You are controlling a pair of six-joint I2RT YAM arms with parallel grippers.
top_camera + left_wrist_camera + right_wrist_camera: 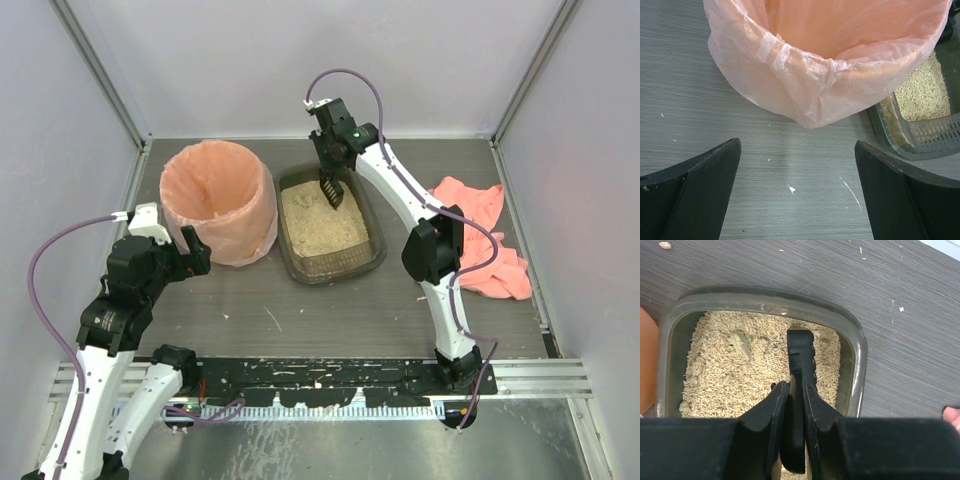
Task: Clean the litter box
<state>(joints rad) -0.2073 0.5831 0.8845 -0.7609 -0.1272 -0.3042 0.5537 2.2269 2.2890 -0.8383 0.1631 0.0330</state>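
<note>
Two claws are in view. One, the right gripper (796, 390), is clenched on the handle of a black slotted scoop (801, 352). The scoop's blade reaches ahead of the fingers, with its tip at the beige litter (720, 375). The litter box (765, 294) lies directly beneath this claw. The left gripper (797, 145) hangs released, fingers wide apart above the grey table (715, 100). Just ahead of it stands a round bin (790, 85) lined with a pink bag, and a corner of the litter box sits ahead to its right.
</note>
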